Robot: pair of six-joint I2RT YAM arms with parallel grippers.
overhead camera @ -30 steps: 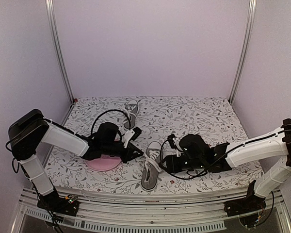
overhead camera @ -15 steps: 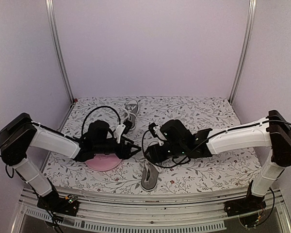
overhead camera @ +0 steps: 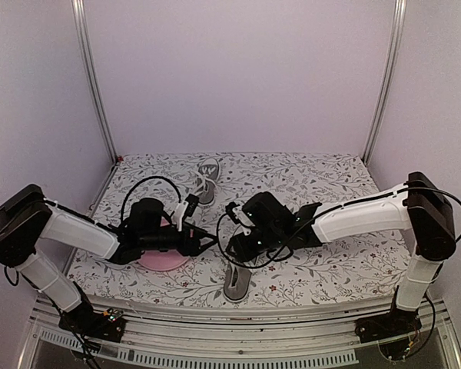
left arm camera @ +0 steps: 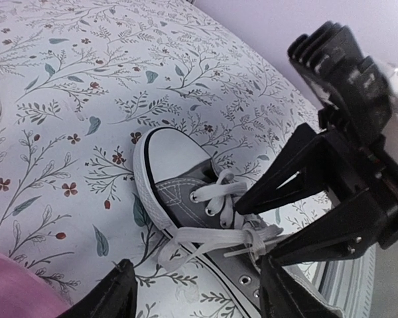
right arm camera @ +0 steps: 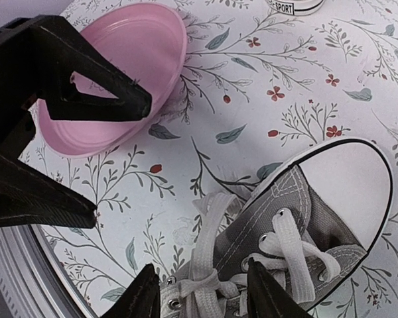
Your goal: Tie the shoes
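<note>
**Nothing gripped**

The left pincer [left arm camera: 194,271] is held wide open and empty. The right pincer [right arm camera: 202,265] is half spread, with the laces [right arm camera: 288,248] loose between its fingers. The near shoe [overhead camera: 237,280] is set just right of the pink plate [right arm camera: 132,66]. The second shoe [overhead camera: 207,175] is seen well beyond it.

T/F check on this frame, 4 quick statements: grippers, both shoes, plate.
1. The left gripper and the right gripper are both open. True.
2. The left gripper holds the far shoe. False: it holds nothing; that shoe lies alone toward the back of the table.
3. The right gripper straddles the laces of the near shoe. True.
4. The pink plate sits on top of the near shoe. False: it rests on the table beside that shoe, apart from it.
</note>
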